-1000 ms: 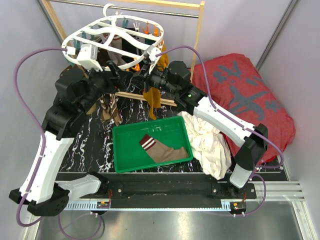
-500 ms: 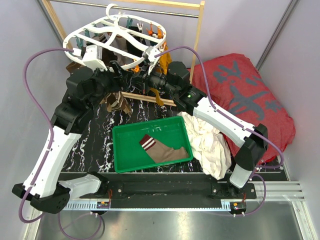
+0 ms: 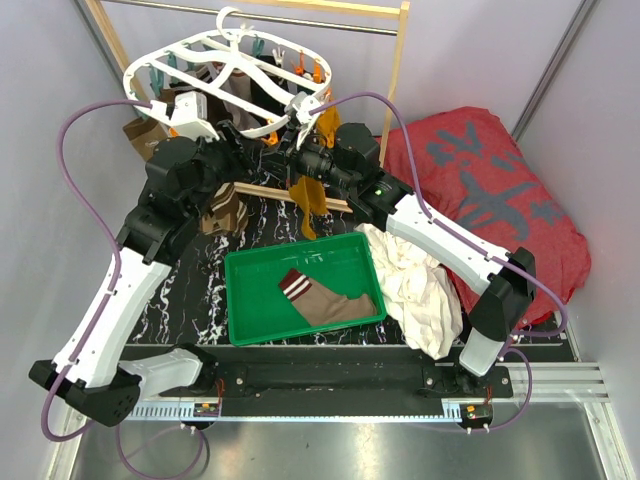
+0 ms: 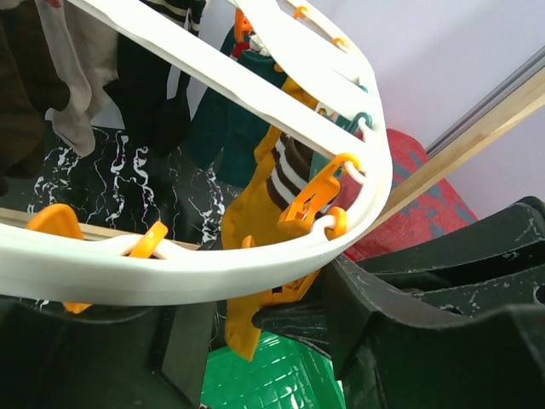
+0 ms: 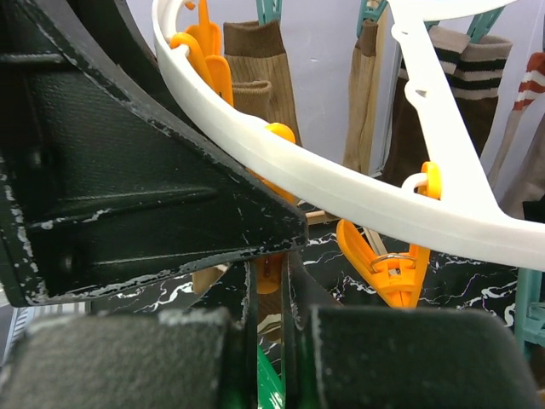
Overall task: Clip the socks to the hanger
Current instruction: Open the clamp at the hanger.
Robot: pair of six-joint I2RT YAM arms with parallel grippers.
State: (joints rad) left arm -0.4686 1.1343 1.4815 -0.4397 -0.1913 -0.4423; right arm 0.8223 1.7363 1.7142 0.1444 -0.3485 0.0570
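Note:
The white hanger hangs at the back, with several socks clipped under it. A mustard sock with a striped cuff dangles below the rim's near right part, beside an orange clip. My right gripper reaches in from the right, its jaws shut on that sock just under the rim. My left gripper meets it from the left. Its jaws stand apart around the clip's lower end, the sock's edge and the right fingertip. A brown sock lies in the tray.
A green tray sits in front of the arms. A white cloth and a red cushion lie to the right. The wooden rack with its metal rod carries the hanger. Brown and striped socks hang close by.
My left arm has swung down and to the right toward the hanger's near rim, and its jaws have narrowed. The hanger rocked slightly. The right arm has stayed put.

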